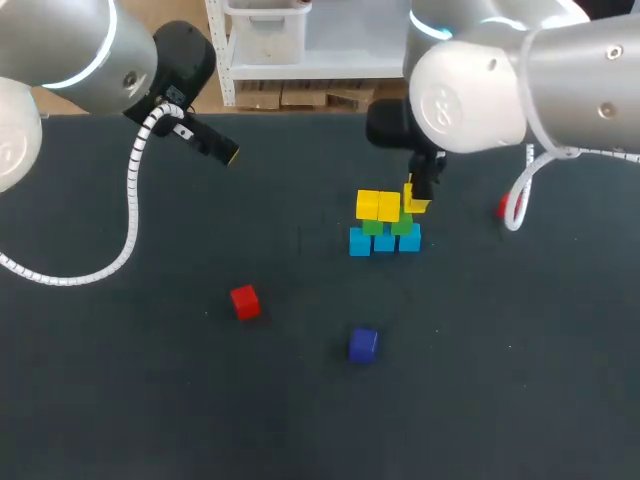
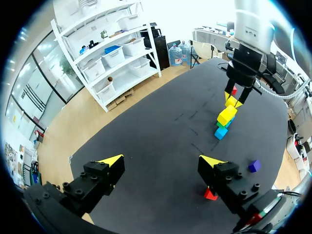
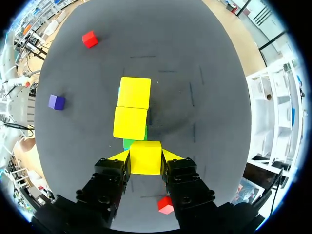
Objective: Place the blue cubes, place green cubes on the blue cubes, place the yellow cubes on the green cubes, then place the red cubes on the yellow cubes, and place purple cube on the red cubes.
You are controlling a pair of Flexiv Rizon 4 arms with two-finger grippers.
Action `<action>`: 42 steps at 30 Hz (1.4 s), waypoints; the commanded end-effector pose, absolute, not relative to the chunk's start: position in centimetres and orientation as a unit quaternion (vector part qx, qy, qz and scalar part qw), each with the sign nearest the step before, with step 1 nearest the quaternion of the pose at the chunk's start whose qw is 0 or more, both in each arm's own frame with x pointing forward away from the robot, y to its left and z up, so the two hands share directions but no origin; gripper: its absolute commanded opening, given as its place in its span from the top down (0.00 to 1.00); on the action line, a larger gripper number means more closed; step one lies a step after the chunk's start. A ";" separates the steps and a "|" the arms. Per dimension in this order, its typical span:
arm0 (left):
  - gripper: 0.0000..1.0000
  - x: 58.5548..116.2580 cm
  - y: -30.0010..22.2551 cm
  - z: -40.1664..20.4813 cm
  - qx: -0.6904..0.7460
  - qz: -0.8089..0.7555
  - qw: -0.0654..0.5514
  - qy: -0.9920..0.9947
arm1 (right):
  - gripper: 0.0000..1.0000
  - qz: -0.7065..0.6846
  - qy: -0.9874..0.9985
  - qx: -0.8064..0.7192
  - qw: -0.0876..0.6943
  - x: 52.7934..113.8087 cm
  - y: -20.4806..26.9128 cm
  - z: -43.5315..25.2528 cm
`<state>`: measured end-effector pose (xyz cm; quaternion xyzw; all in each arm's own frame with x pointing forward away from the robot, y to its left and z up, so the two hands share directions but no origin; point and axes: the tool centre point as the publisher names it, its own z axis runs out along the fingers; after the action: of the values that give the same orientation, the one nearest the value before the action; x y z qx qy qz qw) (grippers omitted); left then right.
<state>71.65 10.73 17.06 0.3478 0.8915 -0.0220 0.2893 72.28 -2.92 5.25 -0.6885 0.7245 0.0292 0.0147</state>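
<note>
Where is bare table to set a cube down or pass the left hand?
Bare: the table left of the near red cube, and right of the purple cube. Crowded: the cube stack, where the right hand holds a yellow cube, with the far red cube to its right.

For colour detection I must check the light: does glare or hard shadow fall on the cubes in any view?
Head view: glare sits on the white shell of the right arm, not on the stack or the purple cube. Right wrist view: the yellow cube in the right gripper is evenly lit; a soft shadow lies beside the stack.
</note>
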 end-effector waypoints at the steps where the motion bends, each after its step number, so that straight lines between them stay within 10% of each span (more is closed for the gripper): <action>1: 0.00 71.7 10.9 17.1 0.349 -0.024 0.290 0.891 | 1.00 0.030 0.724 -0.689 0.014 72.3 -2.9 5.4; 42: 0.00 71.7 10.9 17.1 0.349 -0.024 0.290 0.891 | 1.00 0.039 0.712 -0.701 0.014 71.2 -2.3 5.2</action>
<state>71.65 10.73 17.06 0.3479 0.8915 -0.0220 0.2893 71.34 -2.20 5.18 -0.7013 0.7117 0.0399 0.0113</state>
